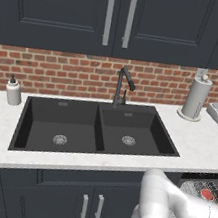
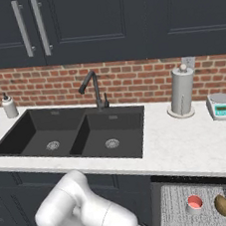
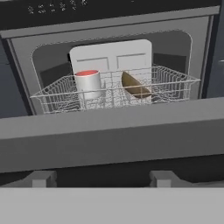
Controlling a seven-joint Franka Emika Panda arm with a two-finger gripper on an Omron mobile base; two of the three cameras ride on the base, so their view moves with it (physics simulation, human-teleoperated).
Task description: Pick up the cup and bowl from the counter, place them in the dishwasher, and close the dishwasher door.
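The cup (image 3: 88, 83) and bowl (image 3: 134, 86) are already sitting in the rack (image 3: 57, 94); my claw (image 3: 101, 179) is holding nothing, standing open under the dishwasher door (image 3: 109, 131) for lifting it.

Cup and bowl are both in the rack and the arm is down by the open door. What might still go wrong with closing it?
1. The rack seems pulled forward over the dishwasher door; swinging the door up may jam against it.
2. The bowl sits tilted on edge beside the upright cup; a hard push could tip or shift either.
3. The gripper sits low, right at the door's edge, jaws apart; contact there may slip instead of lifting the panel.
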